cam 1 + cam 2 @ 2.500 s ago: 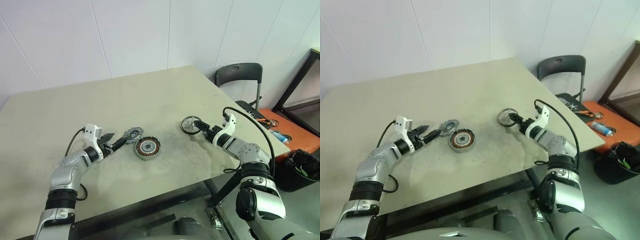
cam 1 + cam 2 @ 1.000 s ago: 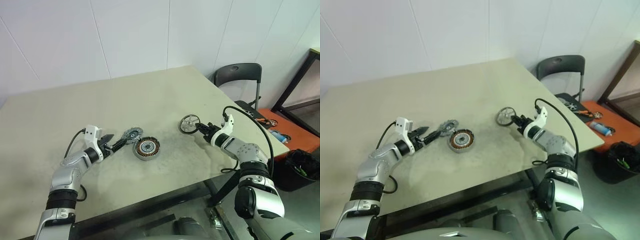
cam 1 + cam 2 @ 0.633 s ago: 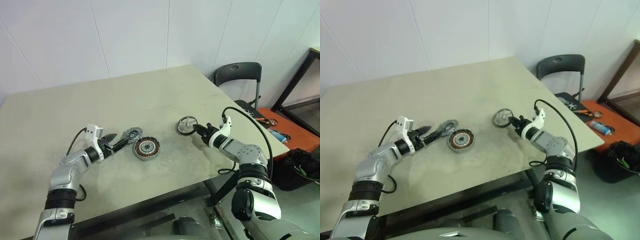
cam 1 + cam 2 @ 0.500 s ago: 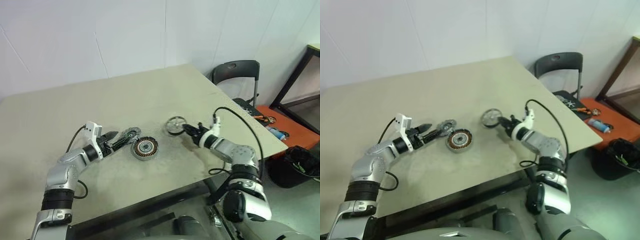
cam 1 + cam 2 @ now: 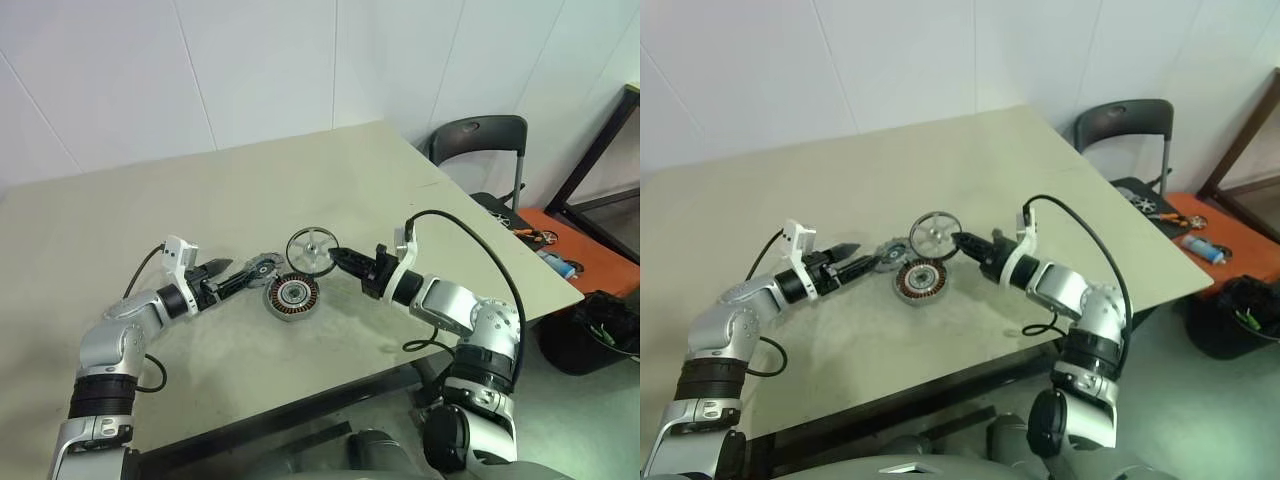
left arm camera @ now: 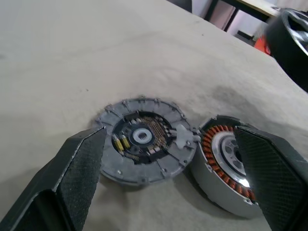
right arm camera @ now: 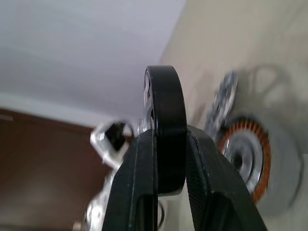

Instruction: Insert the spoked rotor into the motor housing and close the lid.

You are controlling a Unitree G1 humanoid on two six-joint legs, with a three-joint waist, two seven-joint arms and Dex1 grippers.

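Note:
My right gripper (image 5: 335, 258) is shut on the rim of the spoked rotor (image 5: 311, 247), a dark-rimmed wheel with thin spokes. It holds the rotor upright in the air, just behind and above the motor housing (image 5: 292, 294). The housing, with its ring of copper windings, lies flat on the table. In the right wrist view the rotor (image 7: 166, 115) is seen edge-on between the fingers. A grey notched lid (image 6: 144, 139) with a circuit board inside lies touching the housing's left side. My left gripper (image 5: 238, 278) is open, its fingers reaching to either side of the lid.
The table's (image 5: 420, 210) front and right edges are close to my right arm. Beyond the right edge stand a black chair (image 5: 480, 140), an orange mat with tools (image 5: 560, 260) and a black bin (image 5: 605, 335).
My right gripper has carried the rotor leftward and upward from the table's right part to just beside the housing. My left gripper has lifted slightly by the lid. The camera has shifted too.

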